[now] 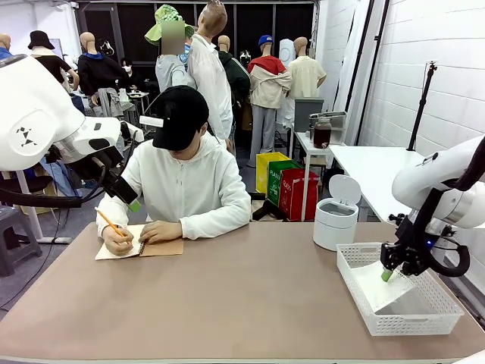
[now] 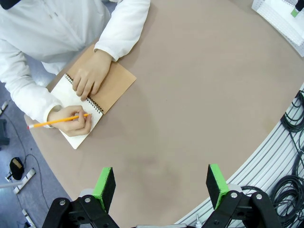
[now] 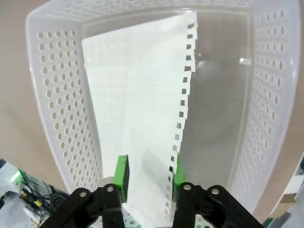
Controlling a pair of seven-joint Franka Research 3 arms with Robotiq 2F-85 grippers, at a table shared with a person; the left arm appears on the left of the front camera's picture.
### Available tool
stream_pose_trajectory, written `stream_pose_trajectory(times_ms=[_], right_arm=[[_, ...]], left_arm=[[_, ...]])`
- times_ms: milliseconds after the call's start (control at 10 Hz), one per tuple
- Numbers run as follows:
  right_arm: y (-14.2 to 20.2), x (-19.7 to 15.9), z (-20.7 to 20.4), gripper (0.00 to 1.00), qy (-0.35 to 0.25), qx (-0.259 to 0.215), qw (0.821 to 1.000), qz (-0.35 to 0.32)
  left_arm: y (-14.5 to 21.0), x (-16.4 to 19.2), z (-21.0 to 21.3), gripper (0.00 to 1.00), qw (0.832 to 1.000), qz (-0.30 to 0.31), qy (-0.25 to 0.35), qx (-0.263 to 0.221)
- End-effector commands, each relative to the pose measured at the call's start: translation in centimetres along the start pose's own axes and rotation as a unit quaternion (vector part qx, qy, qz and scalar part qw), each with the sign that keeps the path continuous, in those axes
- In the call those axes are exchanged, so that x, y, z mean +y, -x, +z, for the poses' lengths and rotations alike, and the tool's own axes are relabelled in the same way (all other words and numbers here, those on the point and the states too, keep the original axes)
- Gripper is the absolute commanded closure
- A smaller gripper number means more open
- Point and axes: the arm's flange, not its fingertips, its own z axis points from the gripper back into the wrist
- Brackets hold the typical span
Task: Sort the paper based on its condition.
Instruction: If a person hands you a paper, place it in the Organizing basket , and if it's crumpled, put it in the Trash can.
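At the far left, the left tool [image 2: 161, 183] hangs above the worktop [image 1: 242, 303], off the near-left corner. Its green pads [image 2: 104, 184] are spread wide with nothing between them.

Next, at the far edge, a person [image 1: 189, 182] bends over an open notebook [image 1: 144, 248] with a brown cover. One hand [image 1: 117, 239] holds a yellow pencil [image 1: 110, 222] with its tip on the page. The other hand [image 1: 161, 231] rests flat on the folded-back cover, just beside the spiral.

The middle of the worktop is bare brown. Right of the middle, near the far edge, stands a small white bin [image 1: 336, 220] with its lid tipped up.

At the right edge sits a white perforated basket [image 1: 409, 322]. The paper [image 1: 375, 288] is one smooth, flat sheet with a notched tear-off strip along one side. It lies slanted inside the basket, with its near end up at the right tool [image 1: 388, 274].

That tool reaches down into the basket, its pads [image 3: 122, 176] partly spread and the sheet's end in the gap between them. Whether a pad touches the sheet's edge I cannot tell.
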Motion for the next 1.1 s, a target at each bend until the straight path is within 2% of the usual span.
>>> stream_pose_trajectory(times_ms=[0,700,800,900,1000], right_arm=[[-0.5,0.5,1.0,0.0,0.036,0.019,0.999,-0.024],[-1.2,2.7,3.9,0.0,0.124,0.027,0.99,-0.055],[-1.4,2.9,4.0,0.0,0.135,0.003,0.989,-0.062],[-1.3,2.2,3.2,0.0,0.101,0.022,0.994,-0.042],[-1.3,2.2,3.2,0.0,0.101,0.022,0.994,-0.042]], left_arm=[[0.0,0.0,0.1,0.0,1.0,-0.003,0.009,-0.003],[0.0,0.0,0.1,0.0,1.0,-0.003,0.009,-0.003],[0.0,0.0,0.1,0.0,1.0,-0.003,0.009,-0.003],[0.0,0.0,0.1,0.0,1.0,-0.003,0.009,-0.003],[0.0,0.0,0.1,0.0,1.0,-0.003,0.009,-0.003]])
